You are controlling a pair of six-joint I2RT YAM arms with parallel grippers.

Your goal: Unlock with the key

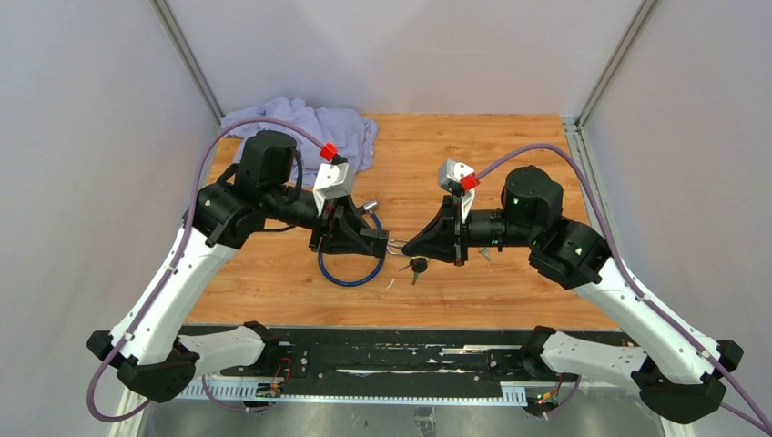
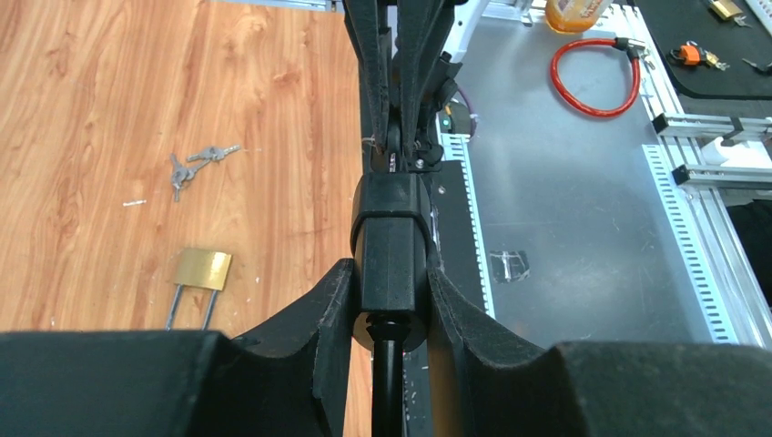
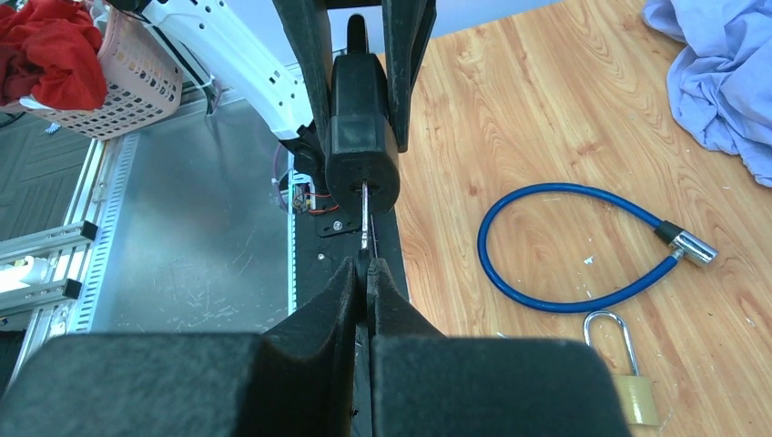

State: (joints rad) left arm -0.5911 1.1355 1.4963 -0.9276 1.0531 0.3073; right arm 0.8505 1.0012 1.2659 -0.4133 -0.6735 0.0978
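A black lock body (image 2: pixel 391 246) sits upright between the pads of my left gripper (image 2: pixel 390 273), which is shut on it high above the wooden table (image 1: pixel 510 164). In the right wrist view the same lock (image 3: pixel 361 137) faces me with a thin metal key (image 3: pixel 364 214) standing in its keyhole. My right gripper (image 3: pixel 367 269) is shut on the key's head, which is hidden between the pads. The two grippers meet tip to tip at mid-table, left gripper (image 1: pixel 380 242) and right gripper (image 1: pixel 408 246).
A blue cable lock (image 3: pixel 569 246) and a brass padlock (image 3: pixel 637 396) lie on the wood under the grippers. Loose keys (image 2: pixel 196 164) lie nearby. A lilac cloth (image 1: pixel 309 127) is at the back left. Off the table are a red cable (image 2: pixel 592 77) and a pink basket (image 3: pixel 118 73).
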